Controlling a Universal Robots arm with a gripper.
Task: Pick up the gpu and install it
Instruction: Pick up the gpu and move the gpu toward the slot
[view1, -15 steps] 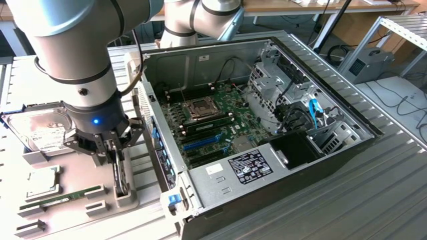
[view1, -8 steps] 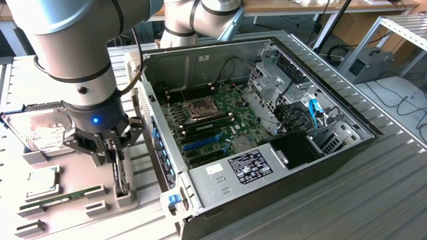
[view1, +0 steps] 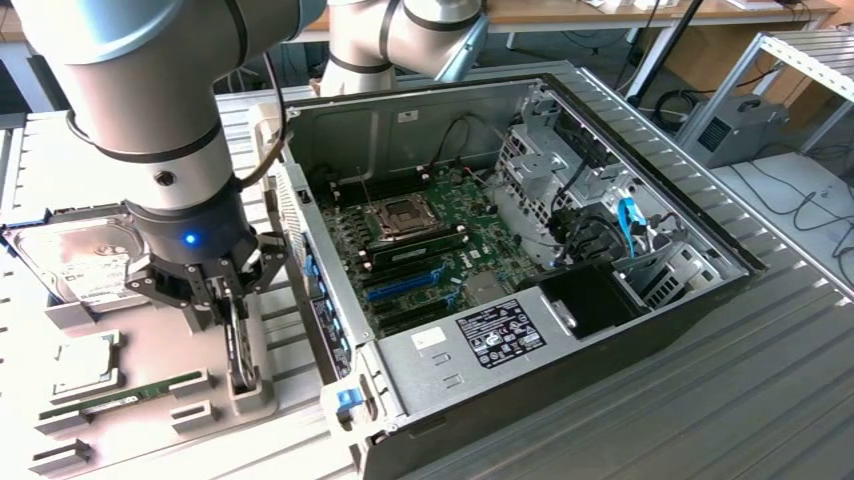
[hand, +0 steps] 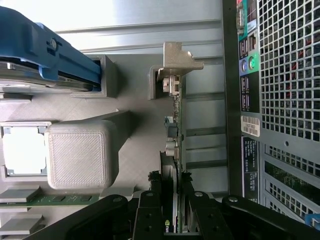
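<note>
**Pinching the gpu on edge in its slot**

Clamped hard at the nearest point, from the wrist: gripper (hand: 171, 202) shut onto the gpu (hand: 178, 132), one black finger (hand: 150, 212) pressed to each face of the thin card. Standing on its long edge in a slot of the grey fixture tray (hand: 135, 100), with the metal bracket (hand: 177, 62) at the end away from the claw.

Reaching down over that tray in the exterior view, arm (view1: 160, 120) held near vertical, wrist straight, tool aimed at the tray, a small blue light lit on the last segment.

Set just beside the card: a rounded grey block (hand: 82, 152), then a processor chip (hand: 22, 150) in its pocket and a green memory stick (hand: 50, 200) standing on edge. Farther along the tray, a hard drive (view1: 80, 260) with a white label, propped in its own holder.

Just past the tray, toward the exterior view's right, an open computer case (view1: 601, 390) lying on its side, perforated rear panel close beside the gripped card. Inside, flat on the floor of the case: motherboard (view1: 447, 190) with blue slots, and a labelled power supply (view1: 497, 335) at the near corner.

Beyond, desks and loose cables on the floor.
</note>
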